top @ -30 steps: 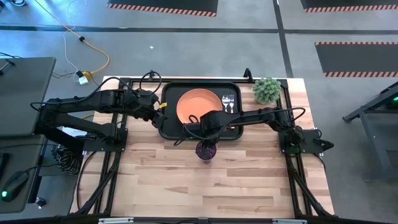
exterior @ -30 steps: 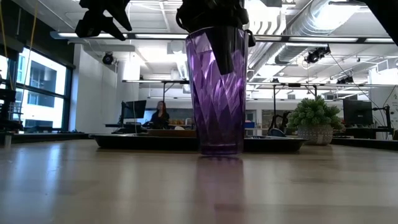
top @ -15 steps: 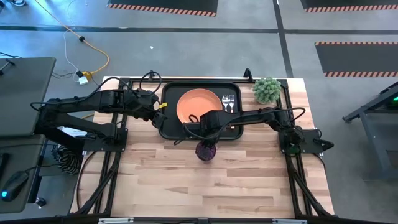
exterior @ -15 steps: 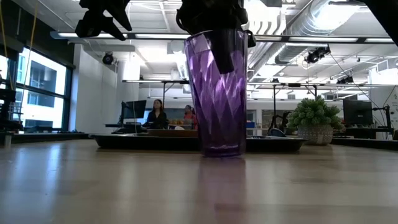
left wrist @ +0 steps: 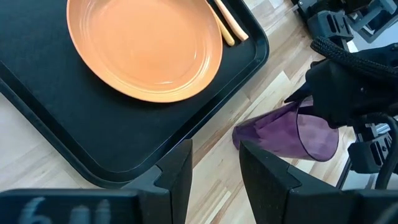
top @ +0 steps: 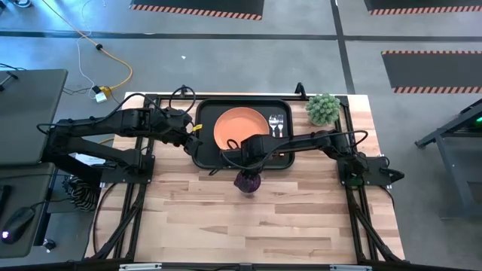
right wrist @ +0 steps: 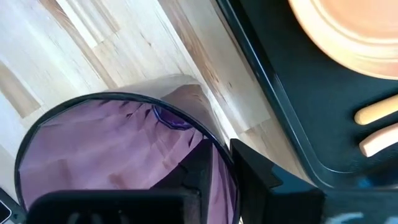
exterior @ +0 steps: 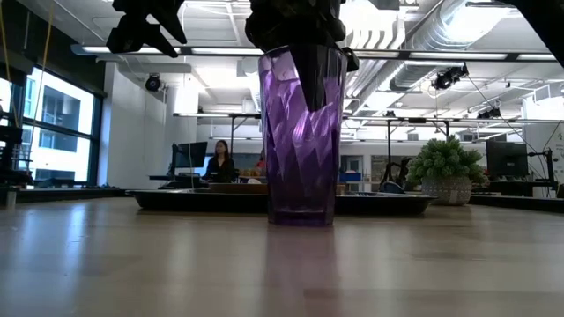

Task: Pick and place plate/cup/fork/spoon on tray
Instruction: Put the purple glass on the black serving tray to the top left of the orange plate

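The purple cup (top: 247, 181) stands on the bare wood just in front of the black tray's near rim (top: 226, 166). In the low view the cup (exterior: 298, 150) looks about upright. My right gripper (top: 251, 161) is above it, starting to open at its rim. The orange plate (top: 239, 128) lies flat in the tray. The fork and spoon (top: 276, 125) lie side by side on the tray to the plate's right. My left gripper (top: 197, 135) is open and empty over the tray's left rim; its wrist view shows the gap (left wrist: 214, 171). My right gripper straddles the cup's rim (right wrist: 214, 144) on the side nearest the tray, one finger (exterior: 310, 75) inside the cup and one outside. The fingers point down from above. The cup's base (exterior: 300, 220) is at the tabletop; whether it is clear of the wood, I cannot tell.
A green potted plant (top: 324, 109) stands at the table's far right corner. Bare wood (top: 248, 226) stretches from the cup to the near edge. People show in the room beyond the table (exterior: 218, 158).
My right gripper has shifted a little toward the table's left with the cup. The cup tipped partway through and now stands about upright again.
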`<state>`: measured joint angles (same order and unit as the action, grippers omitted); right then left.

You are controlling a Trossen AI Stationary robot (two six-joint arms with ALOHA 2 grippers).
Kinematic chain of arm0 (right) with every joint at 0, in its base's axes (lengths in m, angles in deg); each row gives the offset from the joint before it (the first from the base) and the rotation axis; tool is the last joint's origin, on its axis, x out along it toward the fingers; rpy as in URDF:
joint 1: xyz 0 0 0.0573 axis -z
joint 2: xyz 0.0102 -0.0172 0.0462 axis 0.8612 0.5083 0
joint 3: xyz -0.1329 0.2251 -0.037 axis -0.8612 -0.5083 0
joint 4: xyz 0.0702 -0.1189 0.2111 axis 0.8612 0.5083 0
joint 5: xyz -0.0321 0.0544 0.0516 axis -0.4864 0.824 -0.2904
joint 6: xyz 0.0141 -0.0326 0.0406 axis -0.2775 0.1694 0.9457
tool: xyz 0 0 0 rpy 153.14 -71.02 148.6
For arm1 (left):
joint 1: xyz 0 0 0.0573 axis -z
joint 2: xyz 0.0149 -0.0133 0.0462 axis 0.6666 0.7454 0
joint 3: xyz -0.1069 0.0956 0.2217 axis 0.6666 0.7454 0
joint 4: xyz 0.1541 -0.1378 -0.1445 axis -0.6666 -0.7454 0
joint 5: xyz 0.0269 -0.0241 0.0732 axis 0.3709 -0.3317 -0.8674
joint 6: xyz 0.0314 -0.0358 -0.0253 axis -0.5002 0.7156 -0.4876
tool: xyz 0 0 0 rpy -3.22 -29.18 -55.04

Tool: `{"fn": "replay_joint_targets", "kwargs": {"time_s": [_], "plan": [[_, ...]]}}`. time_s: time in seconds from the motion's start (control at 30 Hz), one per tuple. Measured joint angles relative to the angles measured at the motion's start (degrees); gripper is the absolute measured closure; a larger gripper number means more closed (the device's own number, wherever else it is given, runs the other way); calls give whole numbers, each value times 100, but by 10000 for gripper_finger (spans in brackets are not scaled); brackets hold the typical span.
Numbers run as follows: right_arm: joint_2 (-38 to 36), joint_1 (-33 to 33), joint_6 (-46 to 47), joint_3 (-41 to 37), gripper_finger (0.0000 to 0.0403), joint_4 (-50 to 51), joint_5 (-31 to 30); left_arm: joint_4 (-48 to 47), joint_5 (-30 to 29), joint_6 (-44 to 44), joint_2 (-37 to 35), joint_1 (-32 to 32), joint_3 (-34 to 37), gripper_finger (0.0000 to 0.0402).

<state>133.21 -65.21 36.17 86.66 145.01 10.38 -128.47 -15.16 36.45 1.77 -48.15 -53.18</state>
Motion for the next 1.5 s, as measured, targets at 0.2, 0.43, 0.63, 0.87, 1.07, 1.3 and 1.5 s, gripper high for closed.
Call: {"fn": "replay_joint_targets", "kwargs": {"time_s": [0.2, 0.43, 0.63, 0.87, 1.07, 1.3, 1.5], "plan": [[2, 0, 10, 3, 343, 0, -1, -1, -1, -284, 0, 1, 0, 280], [2, 0, 150, 9, 316, 13, 53, -1, 115, -291, 1, -1, 0, 280], [2, 15, 295, 11, 298, 132, 409, 1, 148, -293, 2, -1, 0, 280], [2, 15, 297, 11, 297, 207, 350, 1, 148, -293, 0, -1, 0, 280], [2, 15, 308, 11, 297, 203, 316, 1, 147, -408, 2, 1, 0, 280], [13, 15, 405, 368, 297, 295, 233, 3, 146, -447, 2, -1, 0, 280], [13, 15, 508, 951, 297, 664, 197, 3, 146, -448, 2, -1, 0, 280]]}}
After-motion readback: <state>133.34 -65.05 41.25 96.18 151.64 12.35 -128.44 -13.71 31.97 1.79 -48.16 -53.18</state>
